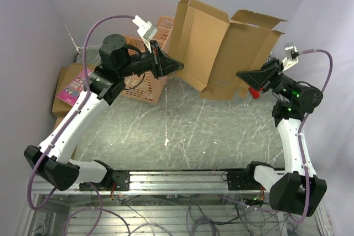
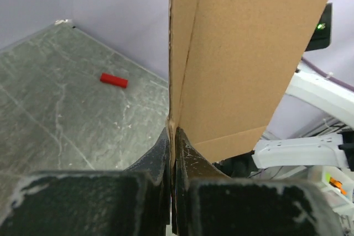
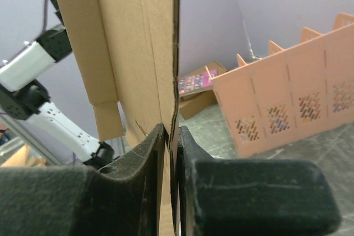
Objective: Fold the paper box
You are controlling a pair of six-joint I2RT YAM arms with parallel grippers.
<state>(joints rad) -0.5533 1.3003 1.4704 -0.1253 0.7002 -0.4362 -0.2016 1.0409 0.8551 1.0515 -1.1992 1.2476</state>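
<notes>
The paper box [image 1: 221, 48] is a plain brown cardboard sheet with flaps, held upright above the back of the table. My left gripper [image 1: 178, 67] is shut on its left edge; in the left wrist view the cardboard [image 2: 243, 53] rises from between the closed jaws of the gripper [image 2: 173, 136]. My right gripper [image 1: 243, 74] is shut on the box's right side; in the right wrist view the cardboard edge [image 3: 138, 53] stands pinched between the jaws of the gripper [image 3: 172, 134].
An orange lattice crate [image 1: 149, 81] stands at the back left, also in the right wrist view [image 3: 287, 103]. A pink book [image 1: 74, 87] lies on brown cartons at the far left. A small red block [image 2: 113, 80] lies on the table [image 1: 193, 131] near the right gripper.
</notes>
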